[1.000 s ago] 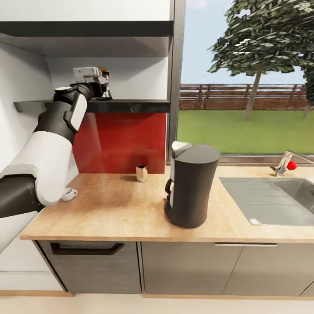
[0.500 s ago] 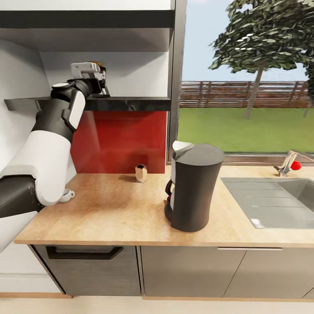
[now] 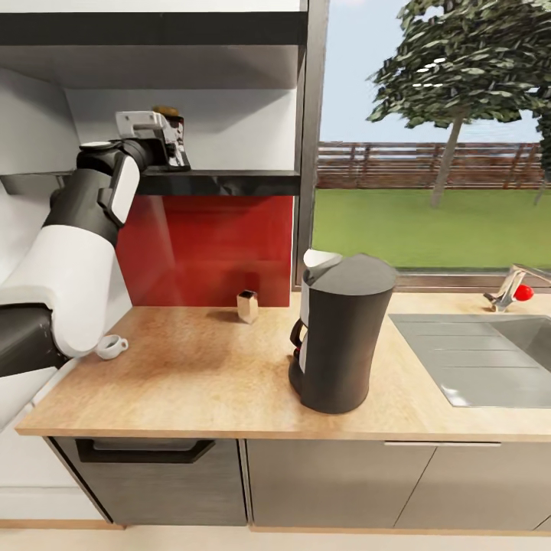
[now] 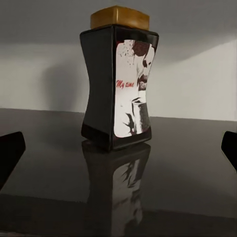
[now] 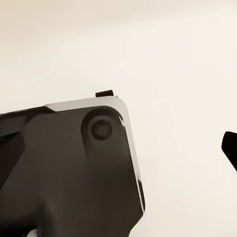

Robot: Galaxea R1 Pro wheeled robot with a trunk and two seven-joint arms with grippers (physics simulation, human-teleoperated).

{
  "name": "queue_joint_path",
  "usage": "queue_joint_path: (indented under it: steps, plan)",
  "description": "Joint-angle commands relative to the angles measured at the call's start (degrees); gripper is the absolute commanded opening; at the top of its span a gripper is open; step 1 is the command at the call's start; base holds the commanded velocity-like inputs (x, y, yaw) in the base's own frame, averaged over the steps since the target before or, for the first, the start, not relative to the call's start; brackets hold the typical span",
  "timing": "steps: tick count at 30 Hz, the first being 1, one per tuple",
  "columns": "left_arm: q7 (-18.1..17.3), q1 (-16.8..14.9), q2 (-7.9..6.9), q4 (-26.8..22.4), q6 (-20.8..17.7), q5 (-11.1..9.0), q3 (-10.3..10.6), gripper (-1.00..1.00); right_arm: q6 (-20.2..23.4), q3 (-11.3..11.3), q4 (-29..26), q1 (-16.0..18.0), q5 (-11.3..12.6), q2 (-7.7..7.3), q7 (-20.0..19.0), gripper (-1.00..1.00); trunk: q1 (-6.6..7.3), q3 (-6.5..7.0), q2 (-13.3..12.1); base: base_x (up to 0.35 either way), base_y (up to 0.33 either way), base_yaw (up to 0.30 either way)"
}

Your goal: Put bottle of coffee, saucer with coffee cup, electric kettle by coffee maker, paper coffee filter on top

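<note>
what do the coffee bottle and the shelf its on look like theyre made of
The coffee bottle looks like dark glossy glass or hard plastic, going by the sheen on its sides; it has a matte golden-tan lid and a paper-like printed label. The shelf looks like polished black stone or lacquered board: it mirrors the bottle clearly. Since this is a render, neither is certain.

The scene is being lit brightly by daylight from the window (image 3: 432,138) at the right. Soft shadows are being cast on the countertop (image 3: 207,375); reflections are being shown on the glossy shelf (image 4: 118,197).
</note>
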State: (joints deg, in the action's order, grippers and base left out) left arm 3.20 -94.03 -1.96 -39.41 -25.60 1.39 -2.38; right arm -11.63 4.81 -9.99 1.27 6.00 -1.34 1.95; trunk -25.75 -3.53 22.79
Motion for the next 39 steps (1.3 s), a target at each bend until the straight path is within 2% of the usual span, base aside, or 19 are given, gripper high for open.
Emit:
queue_joint_path:
  steps: [1,8,17,26,29,31,39]
  plan:
    - [0.1,-0.3,0.0,0.0,-0.6,0.5,-0.1,1.0,-0.2,0.0,-0.1,0.0,0.6,0.01,-0.1,1.0,-0.04,-0.13,0.1,0.0,0.0,0.0]
    - [0.1,-0.6,0.04,-0.3,-2.9,2.5,-0.1,1.0,-0.2,0.0,-0.2,0.0,0.6,0.02,0.0,1.0,-0.04,-0.13,0.1,0.0,0.0,0.0]
    - [0.0,-0.3,-0.02,-0.8,-5.8,2.6,0.7,1.0,-0.2,0.0,-0.2,0.0,0.5,0.02,0.0,1.0,-0.04,-0.13,0.1,0.019,0.0,0.0]
    - [0.0,-0.3,-0.14,-1.0,-6.0,2.7,0.6,1.0,-0.2,0.0,-0.1,0.0,0.5,0.11,0.0,1.0,-0.04,-0.13,0.1,0.295,0.0,0.0]
    - [0.0,-0.3,-0.15,-2.2,-6.1,2.7,0.7,1.0,-0.2,-0.1,-0.1,0.0,0.4,0.11,0.0,1.0,-0.04,-0.13,0.1,0.164,0.0,0.0]
    - [0.0,-0.2,-0.15,-4.8,-6.3,2.7,0.8,1.0,-0.2,-0.1,-0.1,0.0,0.4,0.11,0.0,1.0,-0.04,-0.13,0.1,0.053,0.0,0.0]
    - [0.0,-0.2,-0.1,-6.3,-6.6,2.6,0.9,1.0,-0.2,-0.1,-0.1,0.0,0.4,0.11,0.1,1.0,-0.04,-0.13,0.1,0.009,0.0,0.0]
